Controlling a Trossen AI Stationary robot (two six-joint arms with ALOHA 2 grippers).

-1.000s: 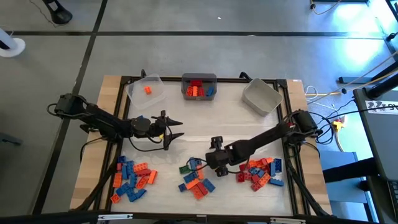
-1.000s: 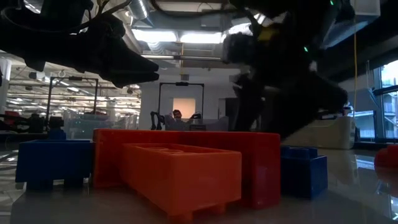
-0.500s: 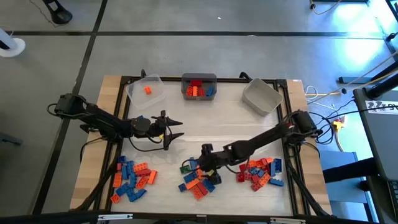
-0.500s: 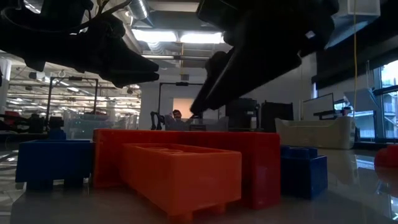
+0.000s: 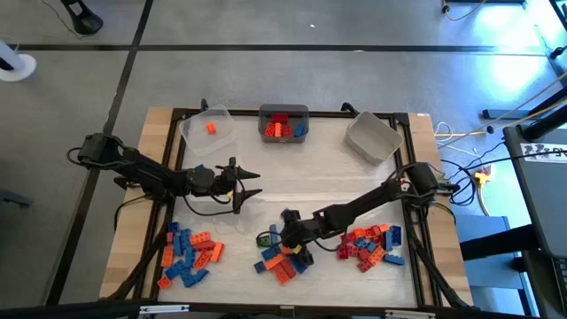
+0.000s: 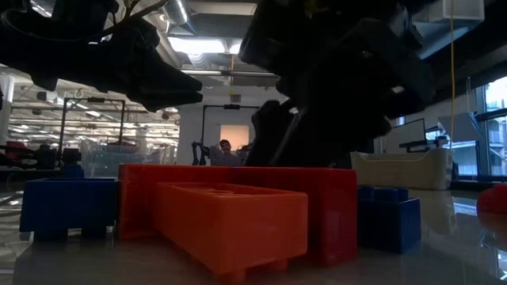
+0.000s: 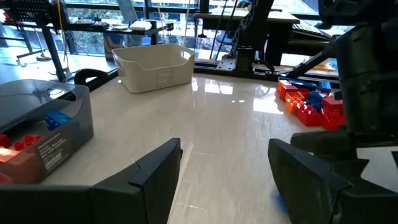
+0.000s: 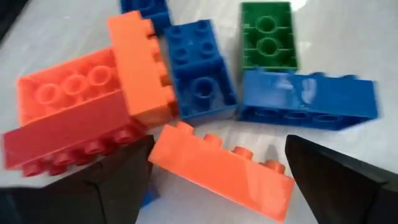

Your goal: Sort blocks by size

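Across the lower part of the high view, the table (image 5: 266, 190) carries the blocks (image 5: 188, 255) in three loose heaps: lower left, lower centre and lower right. Along its upper edge stand a clear bin (image 5: 209, 128) holding one orange brick, a grey bin (image 5: 283, 123) holding several, and a pale bin (image 5: 372, 137).

The right gripper (image 5: 285, 237) hangs over the centre heap, fingers spread, holding nothing. The left gripper (image 5: 246, 184) hovers at mid-left, jaws likewise apart and empty.

In the right wrist view, individual bricks show: an orange brick (image 8: 221, 167) lies lengthwise on a slant, studs sideways; a blue brick (image 8: 308, 101) lies crosswise; a green brick (image 8: 267, 34) shows studs up.

The low view shows a red brick (image 6: 317, 198) close-up, the arms only dark shapes.
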